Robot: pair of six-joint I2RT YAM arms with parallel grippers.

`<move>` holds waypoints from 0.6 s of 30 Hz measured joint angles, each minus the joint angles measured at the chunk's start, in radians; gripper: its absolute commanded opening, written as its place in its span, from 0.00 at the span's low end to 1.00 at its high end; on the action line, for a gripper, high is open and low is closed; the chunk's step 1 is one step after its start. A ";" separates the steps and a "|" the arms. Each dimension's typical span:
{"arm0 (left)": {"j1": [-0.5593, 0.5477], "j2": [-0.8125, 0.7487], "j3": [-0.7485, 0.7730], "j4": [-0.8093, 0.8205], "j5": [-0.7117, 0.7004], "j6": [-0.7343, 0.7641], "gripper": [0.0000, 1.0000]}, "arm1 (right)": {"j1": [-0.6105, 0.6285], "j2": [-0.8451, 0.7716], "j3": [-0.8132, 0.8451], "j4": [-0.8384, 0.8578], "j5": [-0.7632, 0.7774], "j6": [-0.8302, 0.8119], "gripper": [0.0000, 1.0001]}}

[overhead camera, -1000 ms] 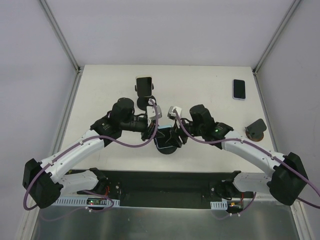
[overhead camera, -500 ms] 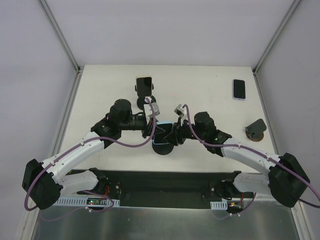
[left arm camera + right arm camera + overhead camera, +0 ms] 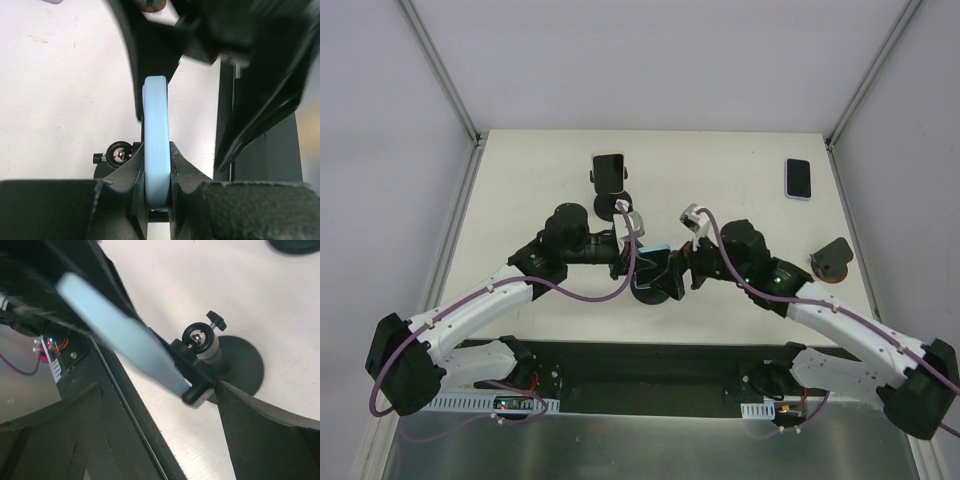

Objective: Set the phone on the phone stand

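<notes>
A light-blue phone (image 3: 656, 249) sits over the black phone stand (image 3: 655, 291) at the table's near middle. My left gripper (image 3: 638, 262) is shut on it; in the left wrist view the phone (image 3: 156, 130) stands edge-on, pinched between the fingers of the left gripper (image 3: 156, 156). From the right wrist camera the phone (image 3: 120, 337) slants down, its lower end in the lip of the stand (image 3: 199, 340). My right gripper (image 3: 160, 440) is open with its fingers apart on either side, touching nothing; from above the right gripper (image 3: 686, 270) is just right of the stand.
A second black phone (image 3: 608, 171) rests on its own stand at the back middle. A dark phone (image 3: 798, 178) lies flat at the back right. Another small stand (image 3: 834, 259) is near the right edge. The table's near edge (image 3: 165, 405) runs just below the stand.
My right gripper has opened and risen a little, still beside the phone. The left gripper stays shut on the phone over the stand.
</notes>
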 measured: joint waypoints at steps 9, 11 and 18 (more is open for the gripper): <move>0.001 0.035 0.015 0.023 0.010 -0.010 0.41 | -0.011 -0.291 -0.033 -0.035 0.173 -0.021 0.96; 0.001 0.035 0.016 0.026 -0.007 -0.009 0.61 | -0.010 -0.269 -0.036 -0.039 0.190 -0.012 0.96; 0.012 0.009 0.015 0.014 -0.042 -0.060 0.86 | 0.092 -0.179 -0.036 -0.072 0.350 0.043 0.96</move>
